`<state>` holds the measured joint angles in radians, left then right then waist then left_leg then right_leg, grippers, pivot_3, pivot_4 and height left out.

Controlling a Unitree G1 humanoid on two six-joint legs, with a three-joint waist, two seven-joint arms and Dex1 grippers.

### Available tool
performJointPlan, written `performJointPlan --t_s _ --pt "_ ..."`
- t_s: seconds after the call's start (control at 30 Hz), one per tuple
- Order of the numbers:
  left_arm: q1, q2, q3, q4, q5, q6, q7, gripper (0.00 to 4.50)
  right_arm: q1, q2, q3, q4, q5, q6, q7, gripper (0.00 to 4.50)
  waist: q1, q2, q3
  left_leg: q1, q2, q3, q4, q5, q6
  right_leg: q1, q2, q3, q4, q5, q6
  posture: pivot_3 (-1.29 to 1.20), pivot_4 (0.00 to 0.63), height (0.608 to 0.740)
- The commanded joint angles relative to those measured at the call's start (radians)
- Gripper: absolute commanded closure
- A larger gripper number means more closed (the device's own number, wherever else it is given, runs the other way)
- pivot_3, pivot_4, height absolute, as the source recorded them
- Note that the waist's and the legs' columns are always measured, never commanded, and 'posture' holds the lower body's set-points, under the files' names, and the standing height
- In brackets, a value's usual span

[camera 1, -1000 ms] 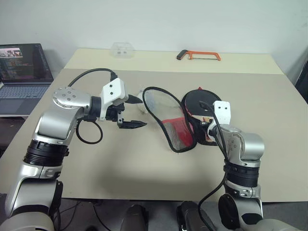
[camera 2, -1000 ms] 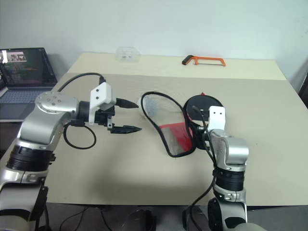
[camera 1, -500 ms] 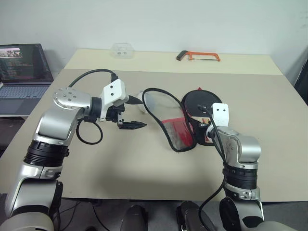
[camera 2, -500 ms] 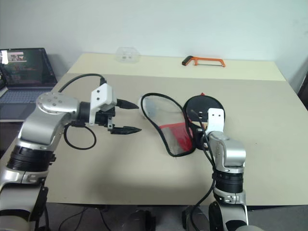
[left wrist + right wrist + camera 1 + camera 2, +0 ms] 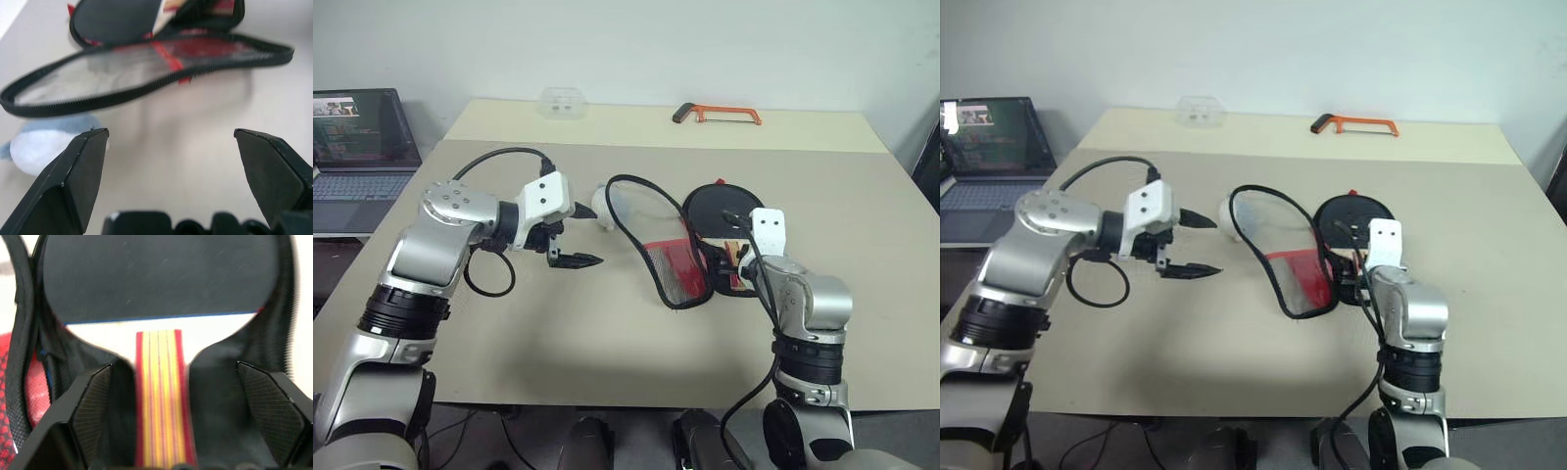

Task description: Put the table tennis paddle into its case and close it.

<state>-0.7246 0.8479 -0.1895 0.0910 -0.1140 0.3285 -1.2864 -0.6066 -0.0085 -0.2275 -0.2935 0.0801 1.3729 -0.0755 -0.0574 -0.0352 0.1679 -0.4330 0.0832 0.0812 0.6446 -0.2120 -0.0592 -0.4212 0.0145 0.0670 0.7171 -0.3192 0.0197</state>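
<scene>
The table tennis paddle [image 5: 156, 308] lies inside the open case [image 5: 680, 264] at the desk's [image 5: 607, 333] right, both grippers' jaws spread wide and empty, so the raised clear flap [image 5: 146, 68] could snag or buckle when pushed shut.

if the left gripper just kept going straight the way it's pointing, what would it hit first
Probably the case. The open left gripper points across bare table toward its raised clear flap, with the small light-blue and white plush toy just off to one side. Depth is hard to judge, so it might brush that toy first.
</scene>
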Motion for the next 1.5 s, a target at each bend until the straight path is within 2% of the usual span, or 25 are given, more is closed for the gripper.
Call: performJointPlan --t_s 0.03,0.07,0.17,0.27,0.3,0.37,0.47,0.53,0.73,0.83,1.07,1.2,1.27,1.33,1.43,1.5 --pt "0.0 0.007 -0.006 0.034 0.043 -0.055 0.019 0.0 -0.057 -0.02 -0.033 -0.121 0.015 0.089 0.013 0.04 0.001 0.0 0.0 0.0 0.0 0.0 0.0 0.0 0.0 0.0 0.0 0.0 0.0 0.0 0.0 0.0 0.15 0.74" --pt "0.003 -0.003 -0.007 0.042 0.04 -0.056 0.02 0.0 -0.094 -0.035 -0.053 -0.17 0.022 0.157 0.029 0.04 0.001 0.0 0.0 0.0 0.0 0.0 0.0 0.0 0.0 0.0 0.0 0.0 0.0 0.0 0.0 0.0 0.15 0.74" --pt "0.023 -0.037 -0.013 0.03 0.023 -0.043 0.018 0.0 -0.195 -0.195 -0.092 -0.277 0.108 0.241 0.146 0.04 0.003 0.001 0.001 -0.001 0.0 0.0 0.0 0.0 0.0 0.0 -0.001 0.0 0.0 0.0 0.0 0.0 0.15 0.74" --pt "0.031 -0.056 -0.025 0.054 0.039 -0.061 0.017 0.0 -0.21 -0.471 -0.099 -0.296 0.272 0.241 0.379 0.04 0.013 0.0 0.001 -0.001 -0.001 0.0 0.0 -0.001 0.001 0.0 -0.001 -0.002 -0.003 0.0 0.0 0.0 0.15 0.74" --pt "0.028 -0.063 -0.036 0.069 0.054 -0.073 0.02 0.0 -0.179 -0.581 -0.139 -0.291 0.349 0.205 0.511 0.04 0.015 0.0 0.001 -0.001 0.0 0.0 -0.001 -0.001 0.002 0.001 0.0 -0.002 -0.004 0.0 0.0 0.0 0.15 0.74" --pt "0.016 -0.08 -0.056 0.096 0.075 -0.098 0.023 0.0 -0.05 -0.759 -0.198 -0.293 0.418 0.0 0.747 0.04 0.03 -0.001 0.001 -0.001 -0.001 -0.001 -0.001 -0.001 0.002 0.001 0.0 -0.002 -0.005 0.0 0.0 0.0 0.15 0.74" --pt "-0.028 -0.137 -0.078 0.15 0.1 -0.127 0.051 0.0 0.156 -0.872 -0.385 -0.229 0.562 -0.177 1.066 0.04 0.031 -0.001 0.001 -0.001 -0.002 -0.001 0.0 -0.002 0.004 0.003 0.0 -0.002 -0.007 0.0 0.0 0.0 0.15 0.74" --pt "-0.061 -0.175 -0.082 0.183 0.103 -0.127 0.06 0.0 0.24 -0.934 -0.423 -0.131 0.558 -0.244 1.133 0.04 0.03 -0.003 0.002 0.0 -0.002 -0.002 0.002 -0.002 0.004 0.006 -0.001 -0.002 -0.006 0.0 0.0 0.0 0.15 0.74" --pt "-0.129 -0.274 -0.101 0.282 0.13 -0.148 0.096 0.0 0.356 -1.021 -0.463 -0.061 0.589 -0.391 1.238 0.04 0.014 -0.003 0.002 0.015 -0.003 0.0 0.001 -0.002 0.004 0.017 -0.001 0.0 -0.005 0.001 0.003 0.0 0.15 0.74" --pt "-0.168 -0.328 -0.11 0.355 0.154 -0.139 0.13 0.57 0.353 -1.024 -0.463 -0.067 0.614 -0.411 1.217 0.0 0.009 -0.003 0.002 0.015 -0.002 -0.001 0.001 -0.002 0.004 0.018 0.0 0.001 -0.004 0.001 0.003 0.0 0.15 0.74" --pt "-0.189 -0.367 -0.11 0.404 0.161 -0.173 0.142 3.09 0.368 -1.035 -0.476 -0.103 0.675 -0.408 1.178 0.0 0.007 -0.003 0.003 0.014 -0.002 0.0 0.001 -0.002 0.004 0.017 0.0 0.002 -0.005 0.001 0.003 0.0 0.15 0.74" --pt "-0.218 -0.43 -0.075 0.418 0.123 -0.18 0.185 4.46 0.395 -1.037 -0.487 -0.11 0.688 -0.414 1.17 0.0 0.017 -0.004 0.003 0.014 -0.003 0.0 0.001 -0.002 0.004 0.018 -0.001 0.002 -0.006 0.001 0.003 0.0 0.15 0.74" --pt "-0.234 -0.507 -0.003 0.349 -0.002 -0.082 0.181 4.46 0.417 -1.041 -0.507 -0.121 0.714 -0.402 1.184 0.0 0.024 -0.004 0.003 0.014 -0.003 0.0 0.001 -0.002 0.004 0.018 -0.001 0.002 -0.006 0.001 0.003 0.0 0.15 0.74" --pt "-0.252 -0.574 0.027 0.297 -0.055 -0.015 0.211 4.46 0.428 -1.036 -0.554 -0.131 0.768 -0.373 1.181 0.0 0.029 -0.004 0.003 0.013 -0.003 -0.001 0.001 -0.002 0.004 0.018 -0.001 0.001 -0.006 0.001 0.003 0.0 0.15 0.74" --pt "-0.307 -0.66 0.036 0.345 -0.042 0.026 0.316 4.46 0.459 -1.04 -0.611 -0.144 0.801 -0.359 1.166 0.0 0.03 -0.004 0.003 0.011 -0.003 -0.001 0.002 -0.002 0.004 0.018 -0.001 0.001 -0.007 0.001 0.004 0.0 0.15 0.74" --pt "-0.373 -0.731 0.018 0.445 0.008 -0.003 0.421 4.46 0.483 -1.044 -0.635 -0.148 0.799 -0.364 1.155 0.0 0.03 -0.004 0.003 0.012 -0.003 -0.002 0.001 -0.002 0.004 0.018 -0.001 0.001 -0.007 0.001 0.004 0.0 0.15 0.74"
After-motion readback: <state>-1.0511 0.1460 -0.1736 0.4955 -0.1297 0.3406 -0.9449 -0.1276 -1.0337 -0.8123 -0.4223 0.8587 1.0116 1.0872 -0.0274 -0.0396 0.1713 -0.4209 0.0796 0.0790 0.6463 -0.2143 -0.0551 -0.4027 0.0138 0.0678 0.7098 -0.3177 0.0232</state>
